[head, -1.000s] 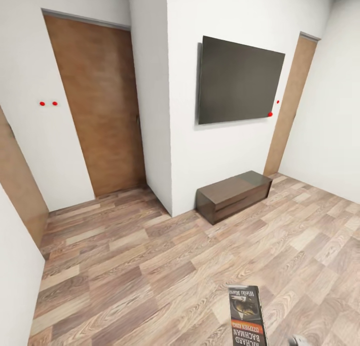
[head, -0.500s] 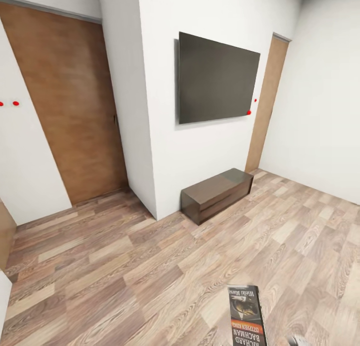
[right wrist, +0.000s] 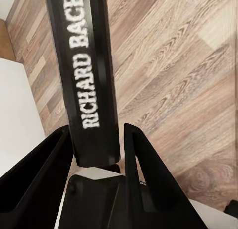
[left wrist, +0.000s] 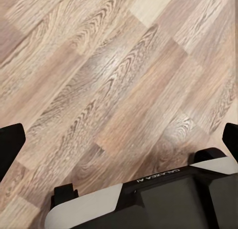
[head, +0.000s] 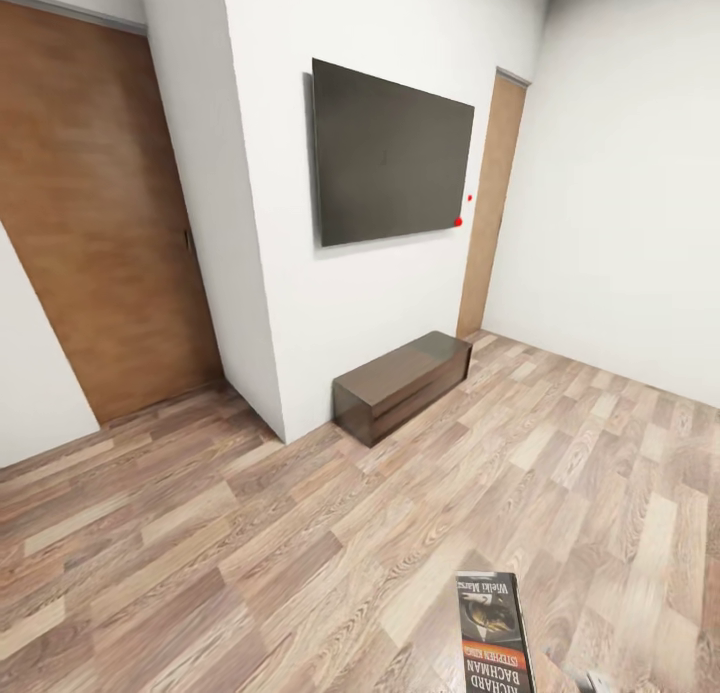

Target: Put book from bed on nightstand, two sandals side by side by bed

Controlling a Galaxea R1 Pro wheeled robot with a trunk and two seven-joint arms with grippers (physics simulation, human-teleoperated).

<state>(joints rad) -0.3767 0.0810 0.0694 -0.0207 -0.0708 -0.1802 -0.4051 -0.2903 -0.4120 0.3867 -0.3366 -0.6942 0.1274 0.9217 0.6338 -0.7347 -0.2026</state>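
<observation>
Book (right wrist: 91,75) is off the bed, clamped between the right gripper's (right wrist: 96,140) fingers (right wrist: 144,174), its long axis running straight out from them, title spine facing the wrist camera. Left gripper's (left wrist: 119,140) fingers stand wide apart over bare floor (head: 300,533). Nightstand drop and both sandals look undone

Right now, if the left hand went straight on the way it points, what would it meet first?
The wood-plank floor. The left hand points down at bare planks with nothing between its open fingers; how far off the floor lies is unclear.
</observation>
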